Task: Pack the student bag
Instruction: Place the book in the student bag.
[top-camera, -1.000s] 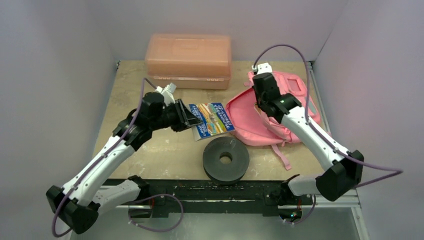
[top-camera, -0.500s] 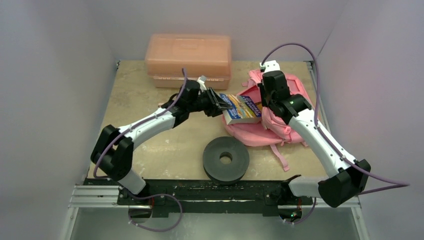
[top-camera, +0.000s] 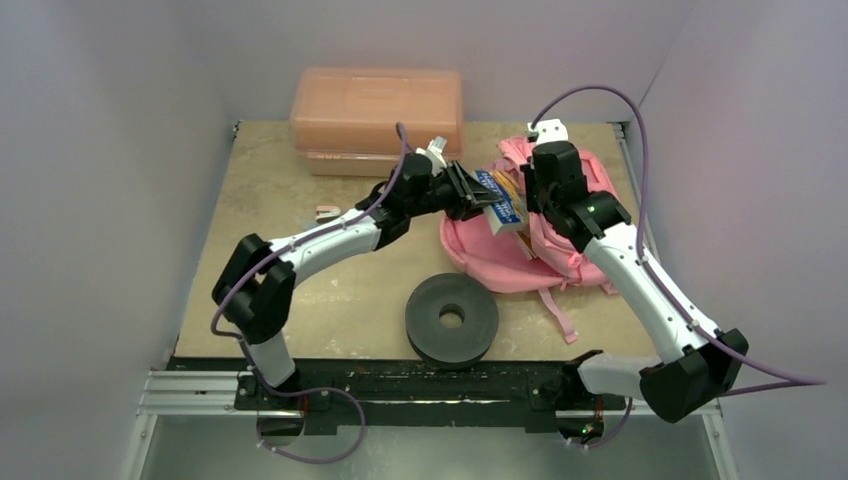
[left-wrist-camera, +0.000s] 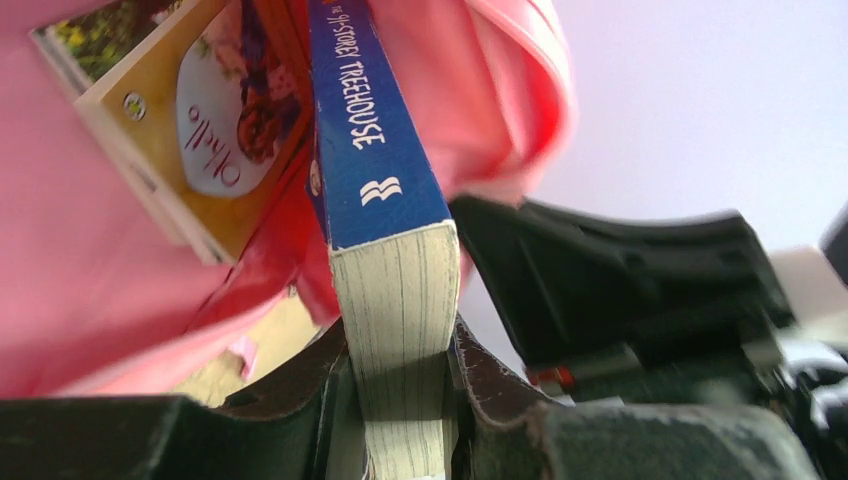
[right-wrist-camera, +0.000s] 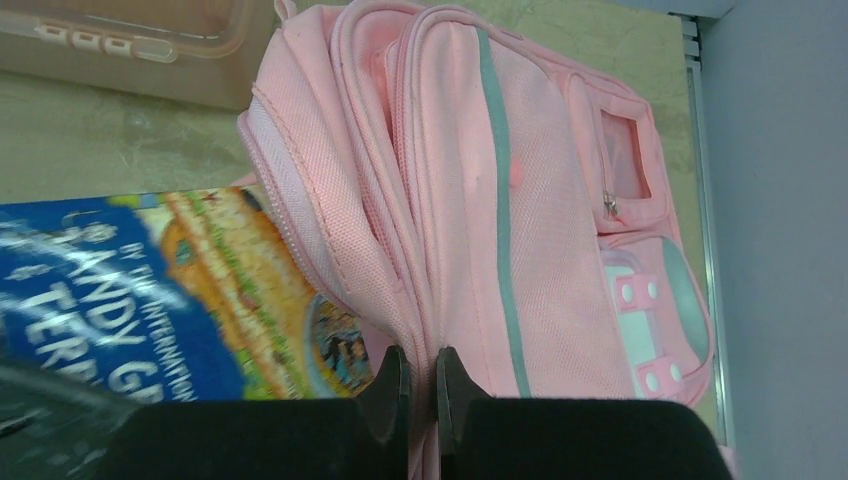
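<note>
Student bag (top-camera: 500, 262): lies on the far right part of the table (top-camera: 270, 170), its mouth turned left and raised.
Left gripper (left-wrist-camera: 400, 345): jaws clamped on the page edge of a blue paperback (left-wrist-camera: 375, 150); the book's far end sits in the bag's mouth.
Right gripper (right-wrist-camera: 420, 385): jaws almost together, pinching a fold of pink fabric at the opening's edge.
Second book (left-wrist-camera: 190, 130): yellow cover, lying against the pink fabric beside the blue spine.
Salmon box (top-camera: 378, 115): far edge, left of the bag.
Black ring (top-camera: 452, 318): near centre, just beside the bag.
Small pink item (top-camera: 327, 212): just behind the left forearm; too small to identify.
</note>
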